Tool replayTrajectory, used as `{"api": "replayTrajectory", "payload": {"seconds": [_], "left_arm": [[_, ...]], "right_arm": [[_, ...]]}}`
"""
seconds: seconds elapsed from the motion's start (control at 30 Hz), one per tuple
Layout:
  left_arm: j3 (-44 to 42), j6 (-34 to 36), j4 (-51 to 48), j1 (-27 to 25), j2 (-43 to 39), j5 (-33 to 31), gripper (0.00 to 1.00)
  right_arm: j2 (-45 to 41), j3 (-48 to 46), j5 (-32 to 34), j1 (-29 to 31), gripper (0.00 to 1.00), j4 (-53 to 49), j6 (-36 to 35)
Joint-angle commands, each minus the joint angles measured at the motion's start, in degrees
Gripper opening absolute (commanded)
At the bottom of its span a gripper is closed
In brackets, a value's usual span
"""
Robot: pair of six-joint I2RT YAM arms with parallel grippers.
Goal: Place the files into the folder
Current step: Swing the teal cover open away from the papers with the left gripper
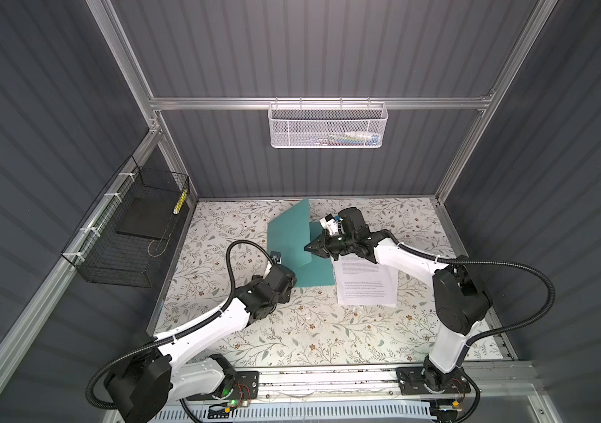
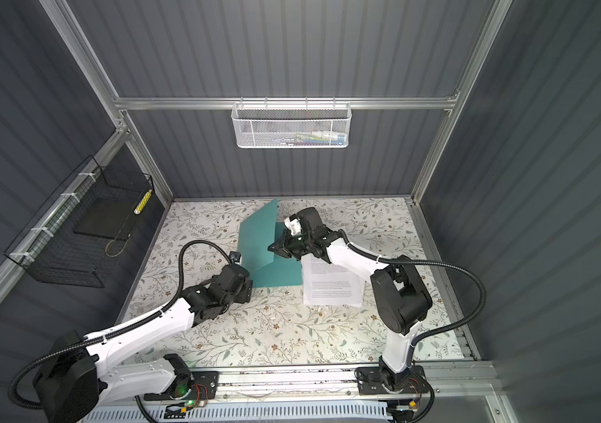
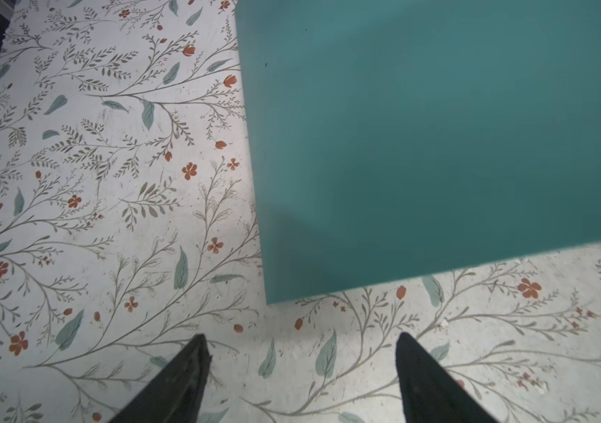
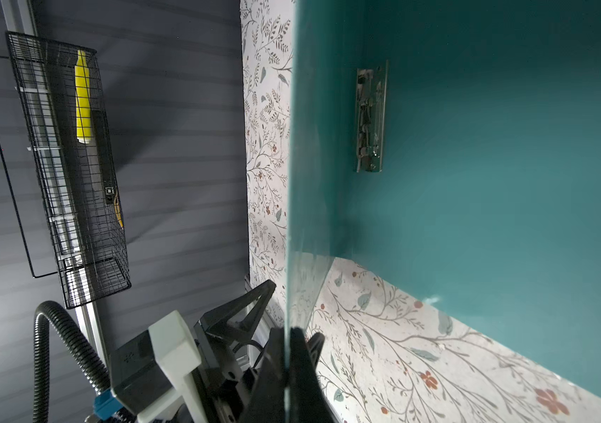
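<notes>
So the teal folder is sitting open toward the back middle of the floral table, with its spine running roughly near-to-far on a slight slant. One cover is lying flat. The other is standing up almost on edge and bowing a little where it curves down to the spine.

The right gripper is reaching across, and its jaws are pinching tight on that raised cover's free edge. The cover is looking like thin, smooth, plain sheet. In the right wrist view a small silver clip bar is showing inside the flat cover, lying parallel to the spine.

The files, white printed sheets, are lying just right of the folder, long side also near-to-far, and the right arm is hiding their far end.

The left gripper is hovering over the table just short of the folder's near corner, jaws wide apart and gripping nothing. The near half of the table is offering plenty of open surface.
</notes>
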Motion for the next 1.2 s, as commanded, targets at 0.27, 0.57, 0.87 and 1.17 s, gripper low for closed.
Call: {"api": "replayTrajectory", "payload": {"seconds": [0.27, 0.57, 0.87, 1.17], "left_arm": [[3.79, 2.70, 8.66, -0.34, 9.43, -1.21, 0.69], [5.78, 2.42, 8.61, -0.31, 14.22, -5.84, 0.39], [5.01, 1.19, 7.50, -0.34, 14.14, -9.35, 0.00], [3.27, -3.21, 6.36, -0.34, 10.95, -10.57, 0.00]], "right_arm": [[-2.29, 1.61, -2.48, 0.86, 0.00, 0.64, 0.88], [-2.18, 1.07, -4.07, 0.90, 0.00, 2.06, 2.11], [-1.05, 2.64, -6.42, 0.85, 0.24, 2.35, 2.95], [-4.31, -1.17, -10.14, -2.87, 0.50, 11.58, 5.83]]}}
